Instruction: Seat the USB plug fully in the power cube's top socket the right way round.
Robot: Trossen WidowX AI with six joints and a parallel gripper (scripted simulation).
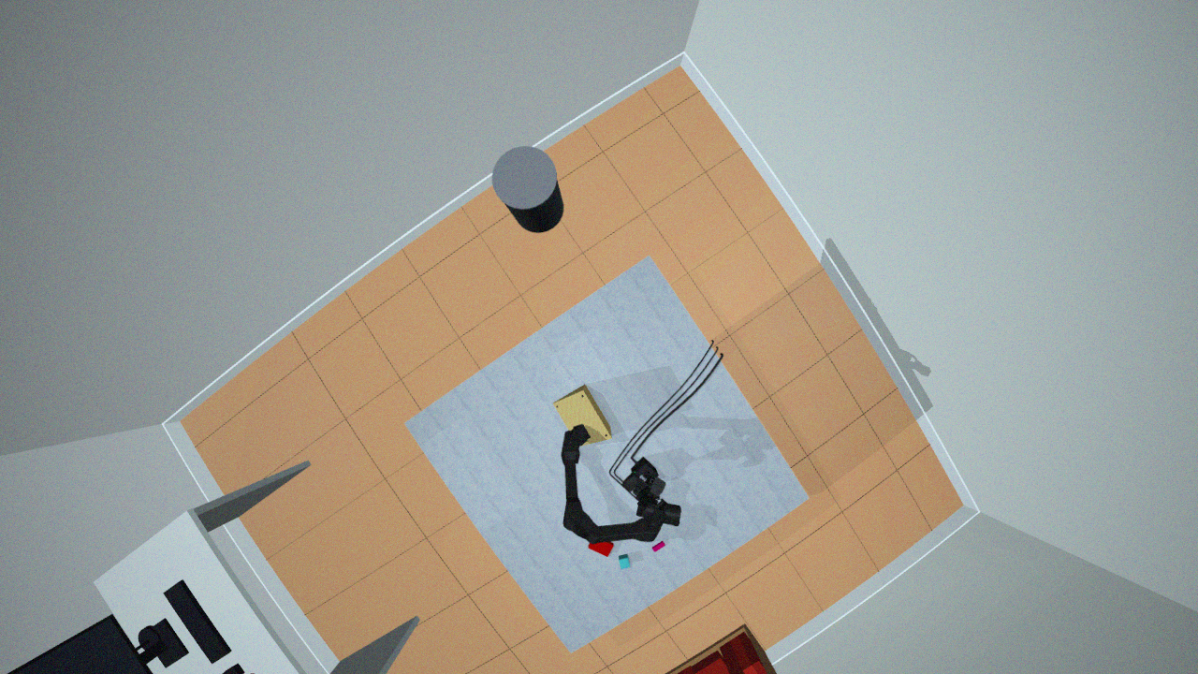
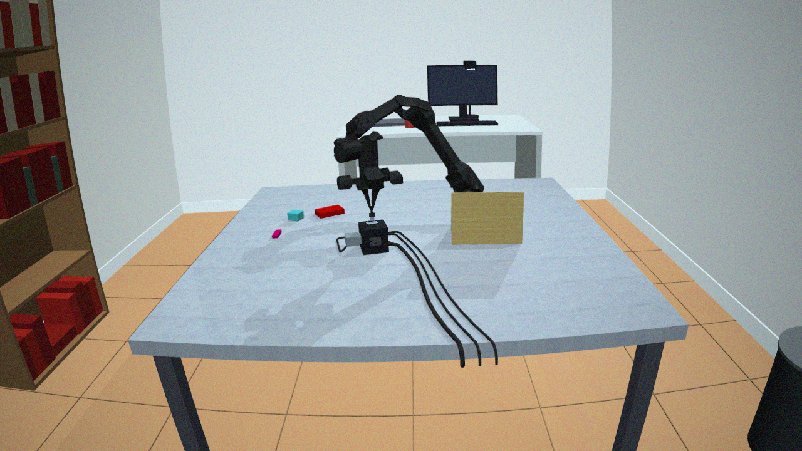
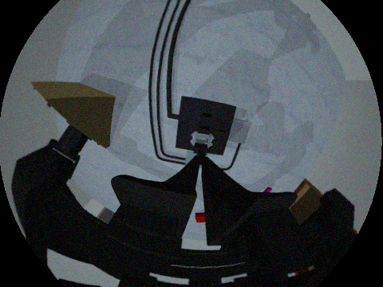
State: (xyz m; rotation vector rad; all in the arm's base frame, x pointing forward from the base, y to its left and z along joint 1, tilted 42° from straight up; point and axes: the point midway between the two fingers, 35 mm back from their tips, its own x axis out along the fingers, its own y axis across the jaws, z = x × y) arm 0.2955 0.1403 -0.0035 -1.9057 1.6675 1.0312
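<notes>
The power cube (image 2: 366, 247) (image 3: 191, 109) is a black box standing on the table, with sockets on its top and front faces. My gripper (image 2: 371, 211) (image 3: 200, 159) points down above it, shut on the small black body of the USB plug (image 2: 371, 214) (image 3: 200, 148). In the exterior view, a short silver length of the plug shows between its black body and the cube top. The plug stands upright over the pale-rimmed top socket (image 3: 202, 139). I cannot tell whether its tip is still inside. Its way round is too small to tell. The arm hides the plug in the top view.
A grey plug (image 2: 353, 239) (image 3: 241, 131) with a wire loop sticks out of the cube's side. Black cables (image 2: 432, 285) (image 1: 670, 409) run to the table edge. A tan box (image 2: 487, 218) (image 1: 577, 409) stands by the arm base. Red (image 2: 329, 211), teal (image 2: 295, 215) and magenta (image 2: 276, 233) blocks lie behind.
</notes>
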